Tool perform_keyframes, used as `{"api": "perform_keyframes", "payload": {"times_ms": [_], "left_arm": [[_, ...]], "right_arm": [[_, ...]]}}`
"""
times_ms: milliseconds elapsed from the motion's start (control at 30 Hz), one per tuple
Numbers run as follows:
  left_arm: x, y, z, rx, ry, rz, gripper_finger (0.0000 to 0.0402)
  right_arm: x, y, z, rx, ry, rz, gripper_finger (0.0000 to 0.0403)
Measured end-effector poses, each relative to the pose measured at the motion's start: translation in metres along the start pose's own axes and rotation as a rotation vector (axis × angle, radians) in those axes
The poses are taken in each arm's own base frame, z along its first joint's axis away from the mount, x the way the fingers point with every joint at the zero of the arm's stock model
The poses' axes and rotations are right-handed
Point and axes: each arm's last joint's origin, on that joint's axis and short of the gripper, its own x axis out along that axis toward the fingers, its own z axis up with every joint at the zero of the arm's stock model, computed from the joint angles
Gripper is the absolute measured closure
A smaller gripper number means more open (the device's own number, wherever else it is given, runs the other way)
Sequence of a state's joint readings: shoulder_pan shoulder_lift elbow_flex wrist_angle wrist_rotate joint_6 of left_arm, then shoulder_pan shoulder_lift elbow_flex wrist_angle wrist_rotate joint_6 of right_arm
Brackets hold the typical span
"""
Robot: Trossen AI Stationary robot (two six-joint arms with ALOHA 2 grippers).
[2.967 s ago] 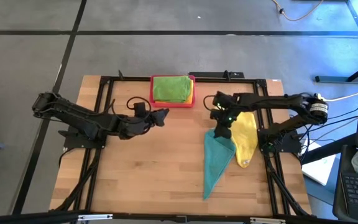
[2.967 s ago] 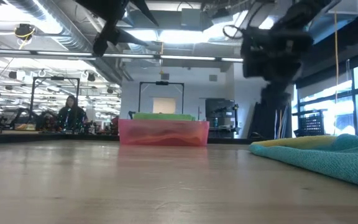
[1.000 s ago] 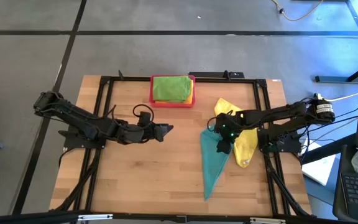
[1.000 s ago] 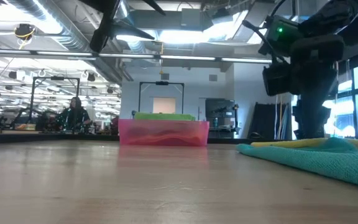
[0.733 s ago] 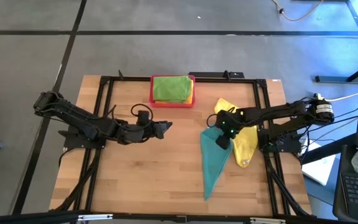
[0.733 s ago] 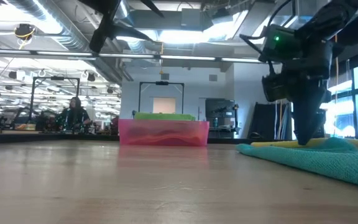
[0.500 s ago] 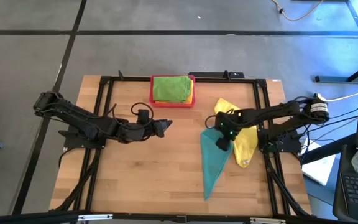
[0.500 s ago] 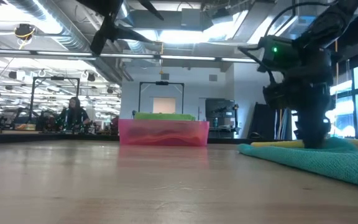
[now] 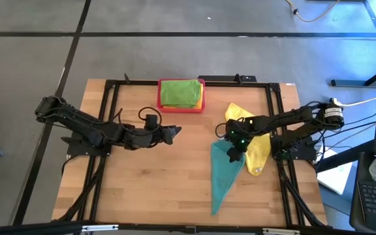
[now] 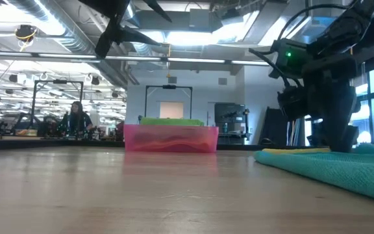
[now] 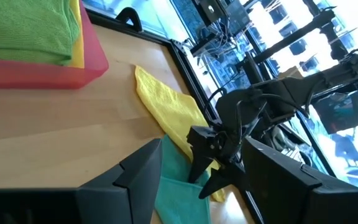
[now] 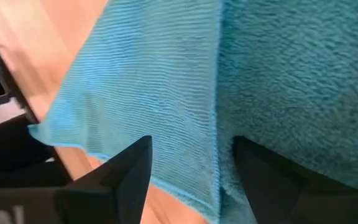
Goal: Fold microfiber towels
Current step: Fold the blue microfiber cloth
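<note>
Lying limp on the counter (image 9: 142, 189) toward its right edge, the teal towel (image 9: 224, 175) is drawn out into a long, tapering shape that points at the near edge, with a yellow towel (image 9: 256, 149) just beside and partly under its far end. Both look light, soft and floppy: they will sag and crease wherever lifted, so the best hold is probably a pinch on a hem or corner, not the middle. The right tool (image 9: 234, 149) is low over the far end of the teal towel, fingers (image 12: 127, 180) parted and straddling a fold line in the pile, not yet clenched on anything. The left tool (image 9: 172, 132) waits released above the counter's middle, empty. Green towels (image 9: 180, 93) sit folded in the pink tray (image 9: 181, 108) at the far edge.
</note>
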State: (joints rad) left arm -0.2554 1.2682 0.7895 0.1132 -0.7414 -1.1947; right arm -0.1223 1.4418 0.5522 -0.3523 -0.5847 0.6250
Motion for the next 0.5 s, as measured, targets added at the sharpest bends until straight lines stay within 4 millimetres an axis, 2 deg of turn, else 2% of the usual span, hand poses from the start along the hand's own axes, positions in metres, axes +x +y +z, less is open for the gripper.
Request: {"api": "perform_keyframes", "payload": {"times_ms": [200,500], "left_arm": [[0.000,0.000,0.000,0.000,0.003,-0.002,0.0188],[-0.001,0.000,-0.001,0.000,0.006,-0.004,0.0188]], "right_arm": [[0.000,0.005,0.002,-0.014,0.020,0.098,0.0175],[-0.002,0.015,0.012,-0.036,-0.051,0.199,0.0184]]}}
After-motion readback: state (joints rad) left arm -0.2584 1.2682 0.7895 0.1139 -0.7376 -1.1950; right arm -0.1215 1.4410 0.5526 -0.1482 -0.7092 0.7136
